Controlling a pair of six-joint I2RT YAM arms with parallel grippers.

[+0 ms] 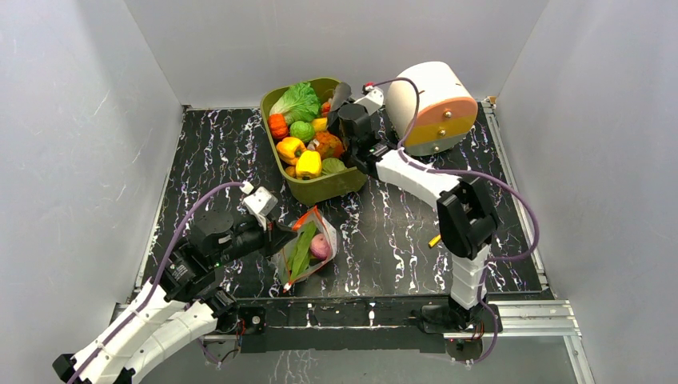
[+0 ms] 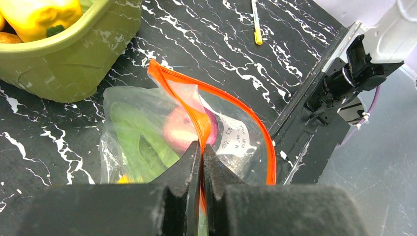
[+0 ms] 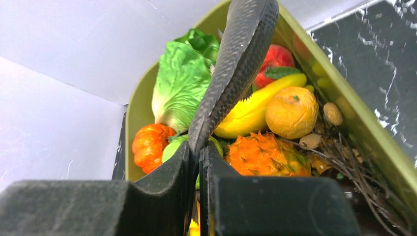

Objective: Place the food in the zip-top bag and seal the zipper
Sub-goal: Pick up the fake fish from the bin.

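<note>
The clear zip-top bag [image 1: 308, 248] lies near the table's front, its mouth held up. My left gripper [image 2: 201, 147] is shut on the red-orange zipper [image 2: 255, 118] at the mouth's edge. Inside the bag [image 2: 236, 142] lie a long green piece [image 2: 133, 137] and a pink-purple onion [image 2: 179, 128]. More food fills the olive-green tub [image 1: 336, 186]: a yellow pepper [image 1: 309, 164], lettuce [image 3: 179, 83], a banana [image 3: 255, 105] and orange pieces. Over the tub, my right gripper [image 3: 198, 147] is shut on a dark grey scaly toy [image 3: 236, 54] that sticks up from its jaws [image 1: 341, 94].
A white and orange drum-shaped device [image 1: 432, 104] stands at the back right, beside the tub. A small yellow stick [image 1: 434, 240] lies on the black marbled table right of the bag. The metal rail [image 1: 512, 308] runs along the front edge.
</note>
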